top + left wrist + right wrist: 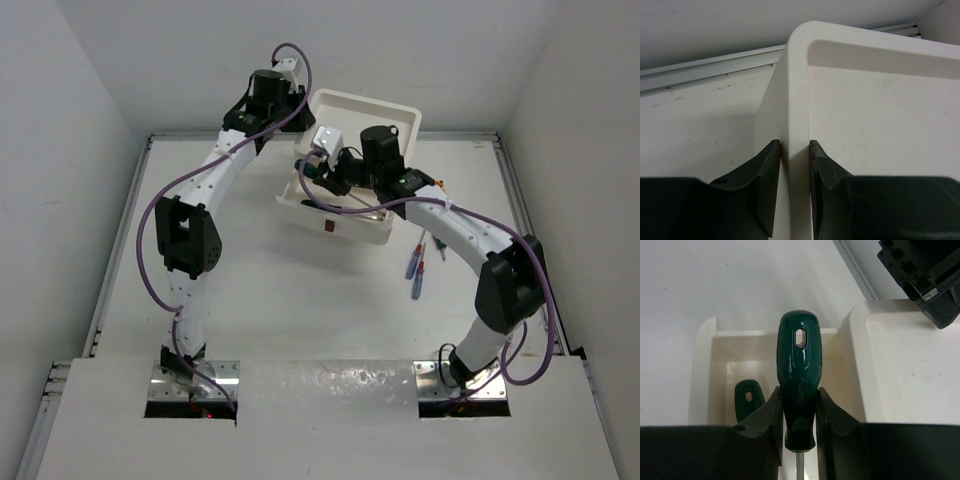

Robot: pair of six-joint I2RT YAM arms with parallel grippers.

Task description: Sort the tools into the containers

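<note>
My right fingers are clamped on a green screwdriver, gripping the lower handle. The handle is dark glossy green with an oval hang hole near the butt and small pale lettering I can't read. A thin metal shaft runs out at 6 o'clock between the fingers. It hangs over the open white box, which sits at 12 o'clock on the worktop. A second green screwdriver lies in that box, at 8 o'clock from the held one. My left fingers are narrow, pinching the box lid's rim at its corner. Two blue-purple screwdrivers lie on the worktop at 4 o'clock from the box.
</note>
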